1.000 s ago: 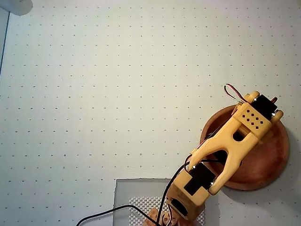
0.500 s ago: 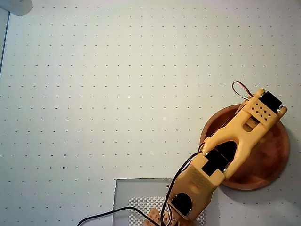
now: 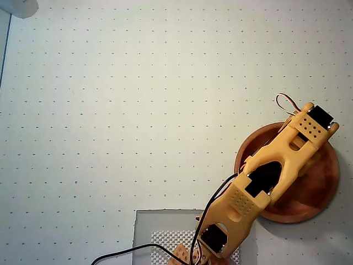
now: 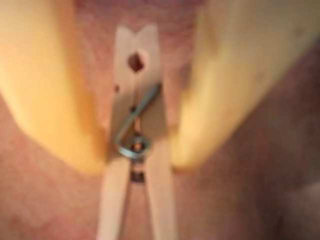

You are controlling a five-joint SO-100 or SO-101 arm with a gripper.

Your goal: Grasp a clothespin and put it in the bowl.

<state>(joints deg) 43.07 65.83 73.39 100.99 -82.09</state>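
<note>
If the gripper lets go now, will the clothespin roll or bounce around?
Probably not: the clothespin has flat wooden prongs, so it should lie still. It looks light and stiff, and the bowl beneath it should contain any small hop.

Pale wooden clothespin [image 4: 137, 150] with its metal spring at mid-length sits lengthwise over the reddish-brown wood of the bowl [image 4: 240, 200]. Overhead, that round, thick-rimmed bowl [image 3: 325, 187] lies at the right, clothespin hidden.
</note>
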